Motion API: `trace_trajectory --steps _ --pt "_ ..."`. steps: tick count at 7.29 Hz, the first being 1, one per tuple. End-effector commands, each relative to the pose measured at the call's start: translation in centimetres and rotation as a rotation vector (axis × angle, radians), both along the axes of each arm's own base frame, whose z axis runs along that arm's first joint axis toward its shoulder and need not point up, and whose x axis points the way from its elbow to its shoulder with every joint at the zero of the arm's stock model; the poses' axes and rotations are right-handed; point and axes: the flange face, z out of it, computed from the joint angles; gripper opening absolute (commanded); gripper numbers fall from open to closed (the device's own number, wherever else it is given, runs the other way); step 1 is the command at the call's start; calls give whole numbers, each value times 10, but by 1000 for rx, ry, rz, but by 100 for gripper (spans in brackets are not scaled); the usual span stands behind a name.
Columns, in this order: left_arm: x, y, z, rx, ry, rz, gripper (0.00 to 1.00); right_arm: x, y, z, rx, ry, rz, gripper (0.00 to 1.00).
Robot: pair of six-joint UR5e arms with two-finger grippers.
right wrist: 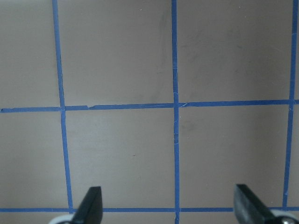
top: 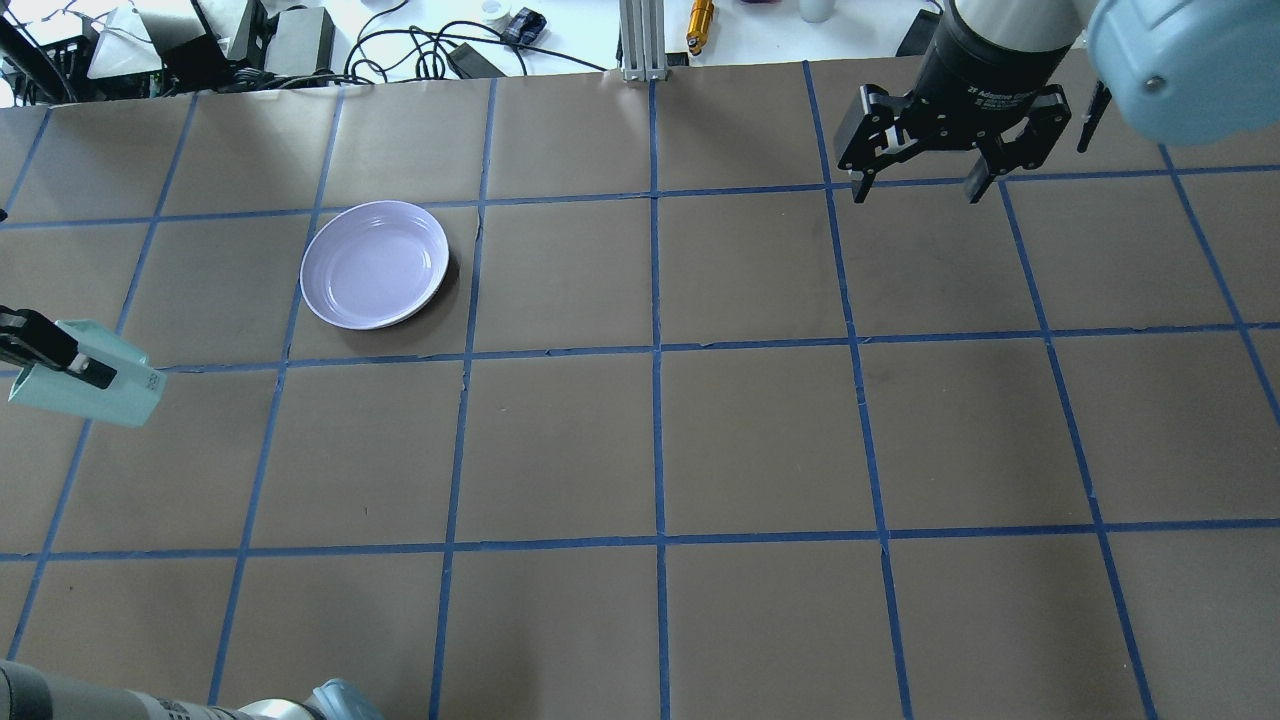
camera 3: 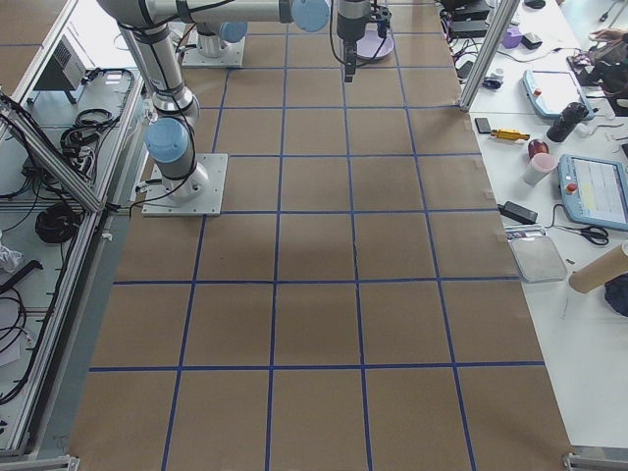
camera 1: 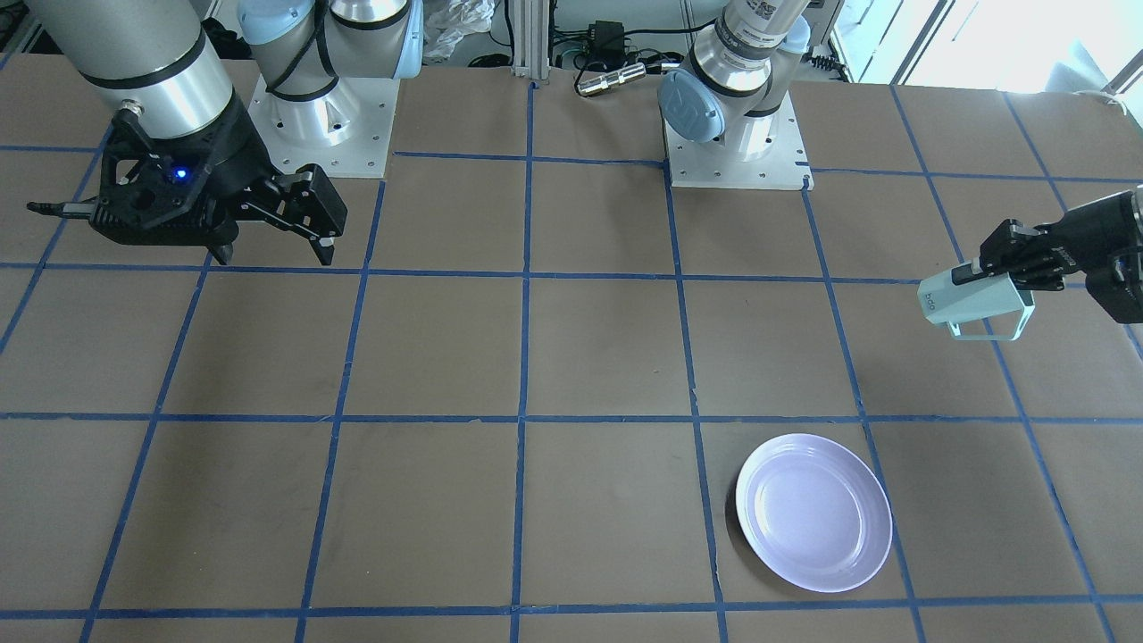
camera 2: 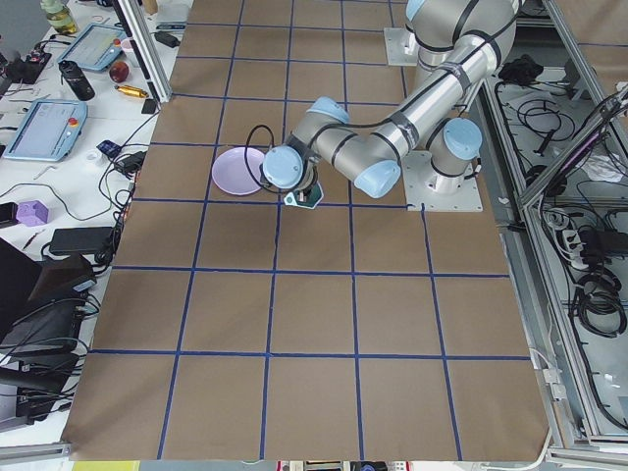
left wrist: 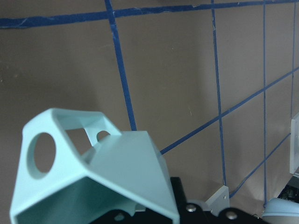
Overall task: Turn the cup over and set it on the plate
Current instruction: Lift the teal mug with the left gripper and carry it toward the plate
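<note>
Overhead exterior: logged left claw (top: 75, 365) clamped on sideways cup (top: 100, 392) at left edge, plate (top: 375, 262) upper left, well apart; right claw (top: 918, 193) spread. Could slip from thin-wall pinch mid-flip, or land tilted on rim.

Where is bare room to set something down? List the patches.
The brown papered table is bare across its middle, between the round pale lavender plate and the open right tool. The plate itself is empty. Crowded only beyond the far edge.
</note>
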Motion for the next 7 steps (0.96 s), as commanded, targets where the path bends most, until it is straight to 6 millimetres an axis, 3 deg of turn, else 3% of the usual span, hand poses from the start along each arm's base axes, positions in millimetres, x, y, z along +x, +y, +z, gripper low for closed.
trace_trajectory --steps 1,4,6,7 --pt "-80 -42 20 -45 -196 -51 0 0 0 0 0 0 1 100" --pt "-159 -76 25 -162 -315 -152 0 0 0 -1 1 0 -1 100" --pt "-190 -95 15 -212 -429 -239 0 0 0 0 0 0 1 100" --pt "-216 -105 6 -232 -462 -284 0 0 0 0 0 0 1 100"
